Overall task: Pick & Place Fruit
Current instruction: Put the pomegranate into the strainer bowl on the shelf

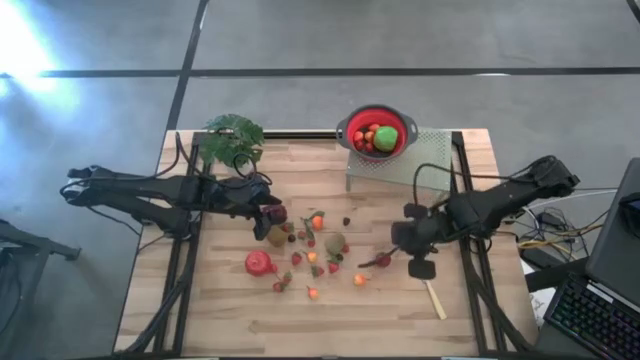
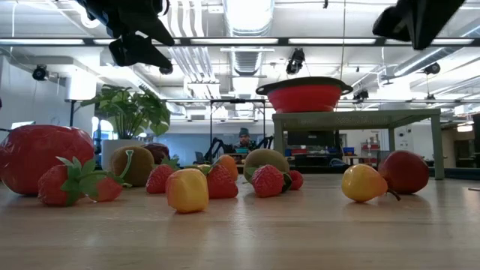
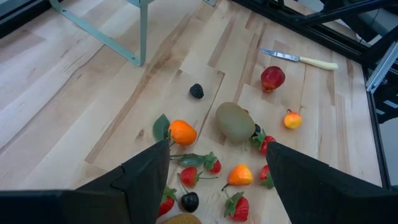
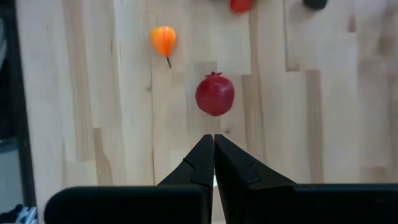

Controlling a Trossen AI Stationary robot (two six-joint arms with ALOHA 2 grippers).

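Over the table's middle, the left hand [image 1: 272, 211] hangs spread wide above the fruit [image 1: 310, 250], gripping nothing; its fingers [image 3: 149, 171] frame an orange piece [image 3: 182, 131] and a kiwi [image 3: 236, 121] below. The right hand [image 1: 392, 255] sits clenched, fingertips pressed together, empty, just short of a red pomegranate [image 4: 214, 94]. Loose fruit lies in one cluster mid-table, too many small ones to count surely; one big red piece [image 1: 259, 263] stands out. One red bowl [image 1: 377, 131] on a stand [image 1: 420, 160] at the far edge holds several fruits, one green. One knife [image 1: 436, 298] lies near the right front. Bare wood runs along the near edge.
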